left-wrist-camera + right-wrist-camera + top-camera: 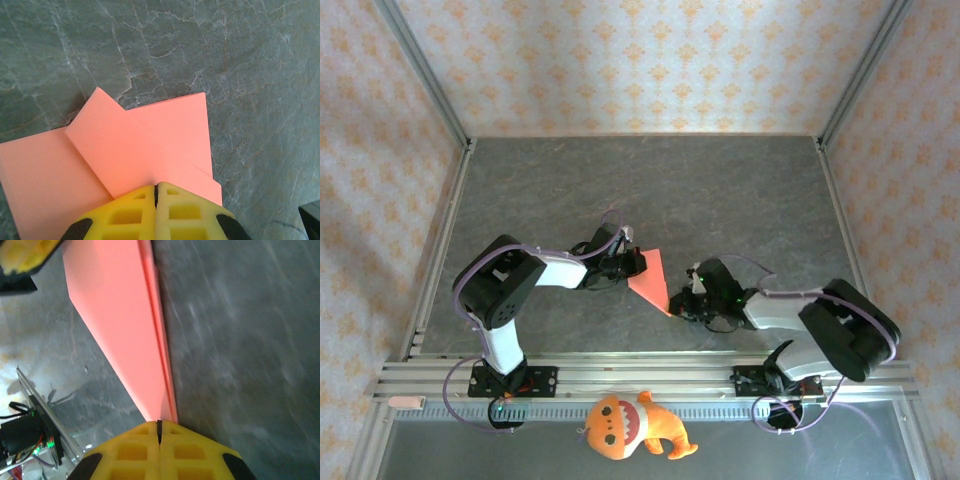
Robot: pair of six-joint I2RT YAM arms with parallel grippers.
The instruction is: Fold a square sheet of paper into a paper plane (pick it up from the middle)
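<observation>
The square sheet of paper point(652, 279) is red-pink and partly folded into a pointed paper plane shape, held just above the dark table between both grippers. In the left wrist view the paper point(145, 145) shows overlapping flaps with diagonal creases. My left gripper point(156, 187) is shut on its near edge, yellow fingers pressed together. From the right wrist the paper point(125, 325) runs away as a narrow wedge with its flat face showing. My right gripper point(159, 424) is shut on its pointed end. From above, the left gripper point(636, 263) is at the paper's upper left and the right gripper point(678, 300) at its lower tip.
An orange plush toy point(632, 428) lies in front of the aluminium rail point(640, 372) that carries both arm bases. Metal frame posts point(425, 80) and patterned walls enclose the grey stone-look table point(720, 190). The left arm's yellow finger point(25, 252) shows in the right wrist view.
</observation>
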